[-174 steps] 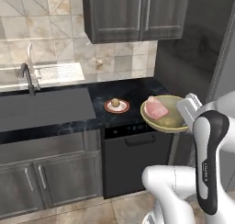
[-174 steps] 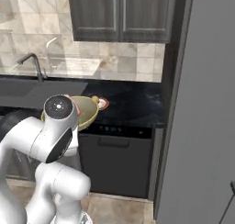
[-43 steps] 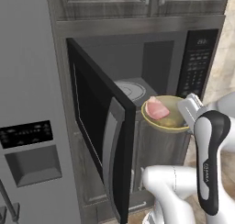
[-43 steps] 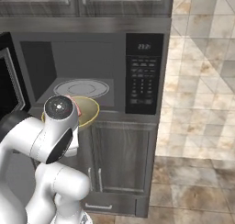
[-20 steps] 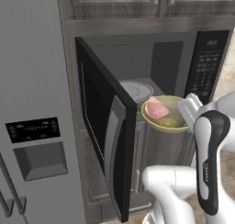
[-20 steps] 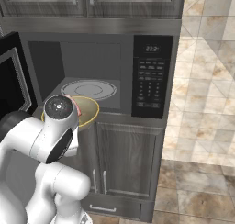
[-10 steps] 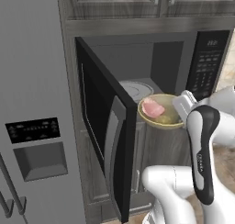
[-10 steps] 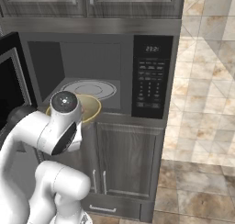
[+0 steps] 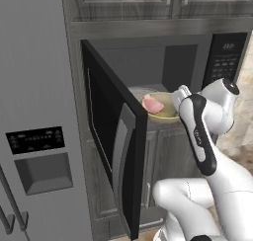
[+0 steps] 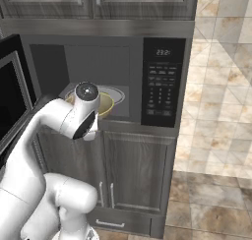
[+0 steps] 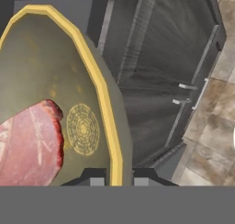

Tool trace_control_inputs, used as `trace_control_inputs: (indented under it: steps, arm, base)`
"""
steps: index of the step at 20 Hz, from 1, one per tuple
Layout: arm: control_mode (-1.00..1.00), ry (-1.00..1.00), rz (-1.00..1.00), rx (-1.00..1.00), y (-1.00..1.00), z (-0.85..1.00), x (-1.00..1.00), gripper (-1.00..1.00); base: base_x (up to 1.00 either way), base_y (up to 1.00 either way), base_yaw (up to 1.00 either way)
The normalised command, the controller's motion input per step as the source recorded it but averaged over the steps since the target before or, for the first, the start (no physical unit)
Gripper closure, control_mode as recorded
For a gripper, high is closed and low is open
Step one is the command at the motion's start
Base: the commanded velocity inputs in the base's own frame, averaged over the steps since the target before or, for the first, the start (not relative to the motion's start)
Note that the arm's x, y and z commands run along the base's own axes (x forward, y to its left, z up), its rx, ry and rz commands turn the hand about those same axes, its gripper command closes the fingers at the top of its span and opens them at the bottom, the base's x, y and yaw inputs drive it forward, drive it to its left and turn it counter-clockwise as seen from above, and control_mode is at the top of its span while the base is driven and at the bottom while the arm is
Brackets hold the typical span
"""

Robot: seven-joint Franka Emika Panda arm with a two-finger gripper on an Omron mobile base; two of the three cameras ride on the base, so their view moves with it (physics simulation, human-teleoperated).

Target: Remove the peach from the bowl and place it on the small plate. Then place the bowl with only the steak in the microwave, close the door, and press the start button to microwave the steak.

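Note:
The olive-yellow bowl holds the pink steak and hangs at the mouth of the open microwave, over its glass turntable. My gripper is shut on the bowl's right rim. In the hand view the rim runs down between my gripper, with the steak lying inside the bowl at lower left. From the right, the bowl peeks out behind my wrist. The door stands swung wide to the left. The peach and the small plate are out of view.
The keypad panel sits at the microwave's right side. Dark wood cabinet doors lie under the microwave, and more above. A grey fridge with a dispenser stands left of the open door. Tiled wall and floor lie to the right.
My arm has reached forward and carried the bowl with the steak up to the microwave's opening, over the turntable. The grip on the rim is unchanged.

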Motion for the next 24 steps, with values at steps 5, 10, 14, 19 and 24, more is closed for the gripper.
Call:
trace_control_inputs:
  steps: [5,10,14,19,24]
  arm:
    - [-1.00,-0.05,0.03,0.09,0.20,-0.01,0.94,1.00]
    - [-1.00,-0.01,0.06,0.07,0.17,-0.12,0.91,1.00]
    - [-1.00,0.02,0.06,0.01,0.20,-0.25,0.89,1.00]
    - [-1.00,0.04,0.05,0.00,0.22,-0.33,0.77,1.00]
    - [-1.00,0.01,0.07,0.00,0.10,-0.32,0.22,1.00]
  base:
    - [0.00,0.00,0.00]
    - [0.00,0.00,0.00]
    - [0.00,0.00,0.00]
    - [0.00,0.00,0.00]
    - [0.00,0.00,0.00]
